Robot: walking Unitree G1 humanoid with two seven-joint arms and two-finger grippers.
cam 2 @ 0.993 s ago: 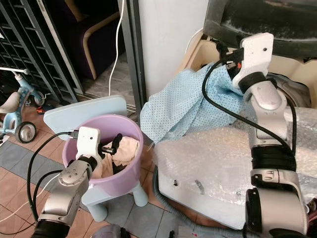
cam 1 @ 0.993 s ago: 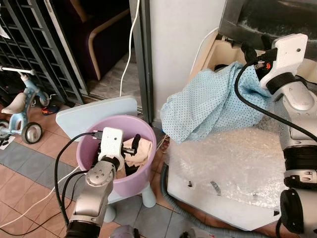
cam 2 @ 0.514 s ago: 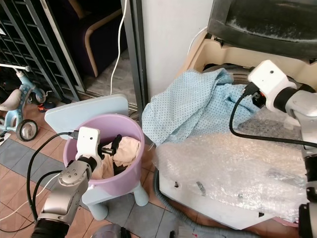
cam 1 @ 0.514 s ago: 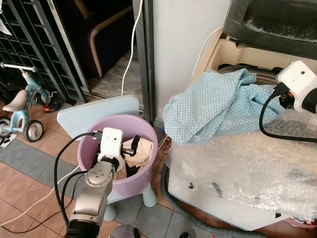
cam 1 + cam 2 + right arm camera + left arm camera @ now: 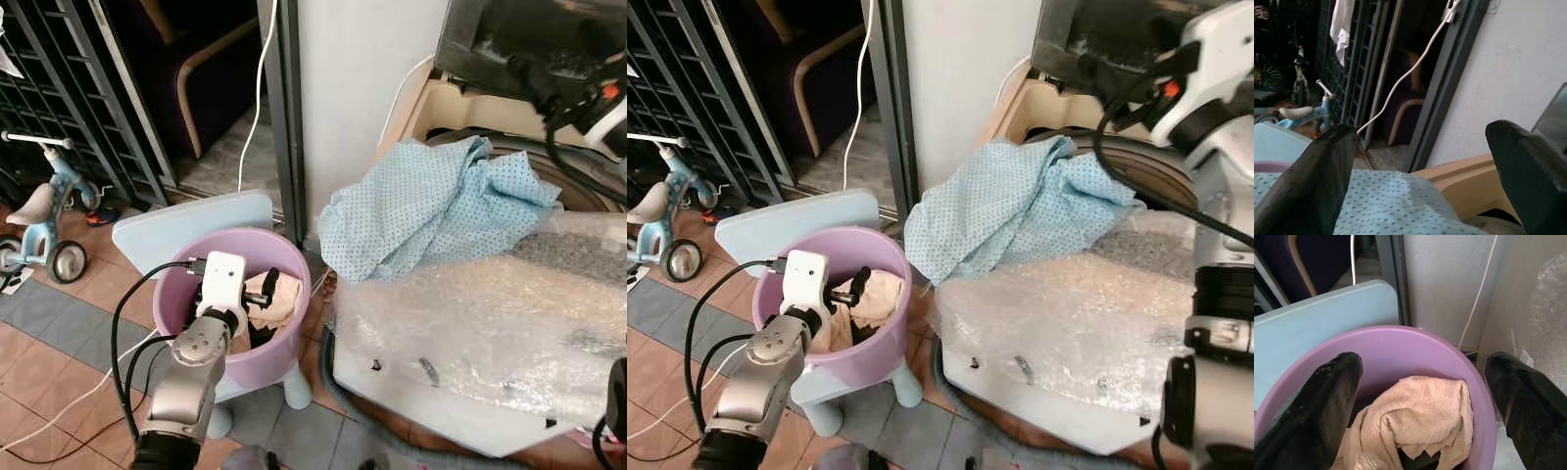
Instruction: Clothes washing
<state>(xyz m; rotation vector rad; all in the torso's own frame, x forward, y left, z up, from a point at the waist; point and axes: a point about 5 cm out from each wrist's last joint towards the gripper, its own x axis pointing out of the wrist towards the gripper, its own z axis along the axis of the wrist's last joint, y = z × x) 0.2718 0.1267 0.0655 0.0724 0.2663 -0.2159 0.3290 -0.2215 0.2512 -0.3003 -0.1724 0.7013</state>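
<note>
With my right gripper [image 5: 1420, 176] spread wide above the blue dotted cloth [image 5: 431, 215] and my left gripper [image 5: 1422, 411] equally wide over the purple basin [image 5: 284, 348], I'd drop the right low and pinch a thick fold — not the thin edge — so the whole cloth lifts into the washer drum [image 5: 578, 191].

1. Soft, even daylight fills both eye views; shadows are faint.
2. The crinkled clear bubble wrap sheet [image 5: 490, 323] throws pale glare.
3. The dark room behind the black metal grille [image 5: 59, 98] stays dim.
4. In the wrist views the near black fingers [image 5: 1327, 406] are fairly sharp, with clear edges.
5. The right wrist view is dim with muted contrast.
</note>
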